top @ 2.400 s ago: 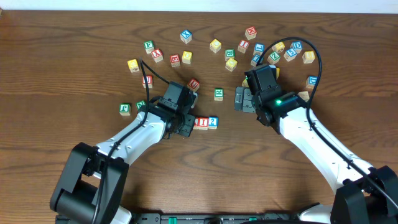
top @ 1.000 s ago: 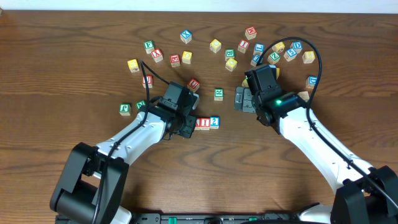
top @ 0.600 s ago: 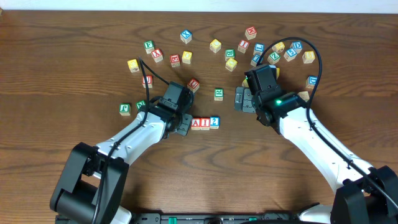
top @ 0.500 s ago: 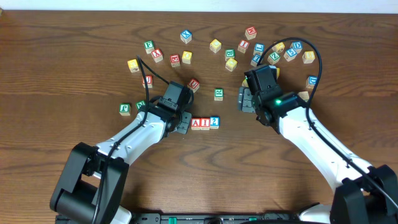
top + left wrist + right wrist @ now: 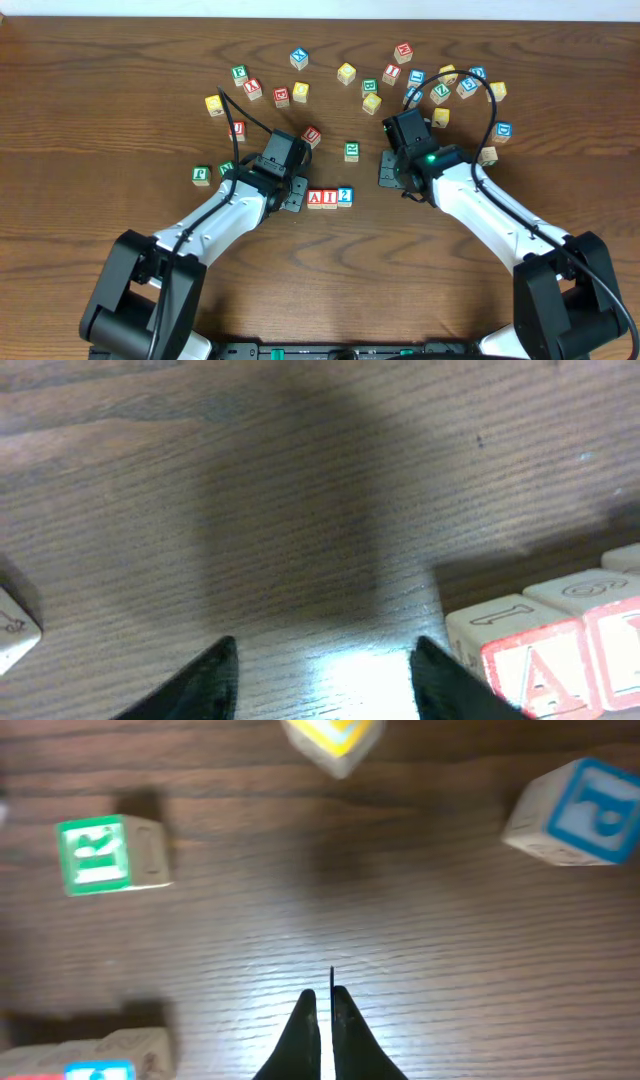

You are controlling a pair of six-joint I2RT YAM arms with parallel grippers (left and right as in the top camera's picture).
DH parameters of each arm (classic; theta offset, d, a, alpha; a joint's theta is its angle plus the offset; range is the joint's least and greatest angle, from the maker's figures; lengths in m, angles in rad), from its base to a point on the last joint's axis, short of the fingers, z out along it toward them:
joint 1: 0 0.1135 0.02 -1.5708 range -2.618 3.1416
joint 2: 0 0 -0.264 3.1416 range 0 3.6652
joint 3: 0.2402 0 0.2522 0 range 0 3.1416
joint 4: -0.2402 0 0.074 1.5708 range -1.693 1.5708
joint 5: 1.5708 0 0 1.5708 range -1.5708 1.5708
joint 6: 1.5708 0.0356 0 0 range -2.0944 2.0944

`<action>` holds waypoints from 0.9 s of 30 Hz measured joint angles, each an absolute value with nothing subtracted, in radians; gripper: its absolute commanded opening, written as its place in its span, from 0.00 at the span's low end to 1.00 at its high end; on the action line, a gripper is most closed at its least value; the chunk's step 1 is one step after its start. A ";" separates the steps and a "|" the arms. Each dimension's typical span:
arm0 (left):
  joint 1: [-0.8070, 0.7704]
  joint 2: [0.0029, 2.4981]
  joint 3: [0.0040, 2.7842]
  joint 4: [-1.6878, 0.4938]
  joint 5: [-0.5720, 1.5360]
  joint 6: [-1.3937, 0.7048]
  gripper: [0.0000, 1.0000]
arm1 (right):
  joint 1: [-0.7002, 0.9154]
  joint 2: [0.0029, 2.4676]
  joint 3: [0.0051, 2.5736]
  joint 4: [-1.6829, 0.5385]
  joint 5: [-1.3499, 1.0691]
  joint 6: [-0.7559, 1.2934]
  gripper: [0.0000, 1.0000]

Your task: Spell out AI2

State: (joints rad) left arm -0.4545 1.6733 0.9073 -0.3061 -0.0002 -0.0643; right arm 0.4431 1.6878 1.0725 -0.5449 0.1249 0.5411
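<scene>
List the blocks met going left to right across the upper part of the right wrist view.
green-lettered block → yellow block → blue-lettered block

A dark wooden table point(image 5: 100, 100) is seen, with a row of three blocks point(image 5: 329, 197) reading A, I, 2 laid touching near the middle. Loads of loose letter blocks point(image 5: 346, 73) are scattered along the far side, and a green block point(image 5: 201, 175) is left out on the left.

Wooden table point(image 5: 90, 240), dark grain. Loose letter blocks are scattered over its far half, apart from one another: yellow block point(image 5: 214, 104) far left, left green block point(image 5: 202, 175) nearer, centre green block point(image 5: 352, 151), red block point(image 5: 403, 52) far right, blue block point(image 5: 503, 130) right.
</scene>
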 measured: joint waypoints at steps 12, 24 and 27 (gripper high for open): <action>-0.455 1.631 0.907 -0.306 -0.001 -0.072 0.84 | 0.516 1.707 1.073 -0.509 0.098 0.562 0.01; -0.427 1.594 0.907 -0.307 0.001 -0.083 0.85 | 0.519 1.790 1.073 -0.503 0.076 0.570 0.01; -0.379 1.591 0.907 -0.322 0.000 -0.109 0.85 | 0.519 1.790 1.073 -0.496 0.073 0.570 0.01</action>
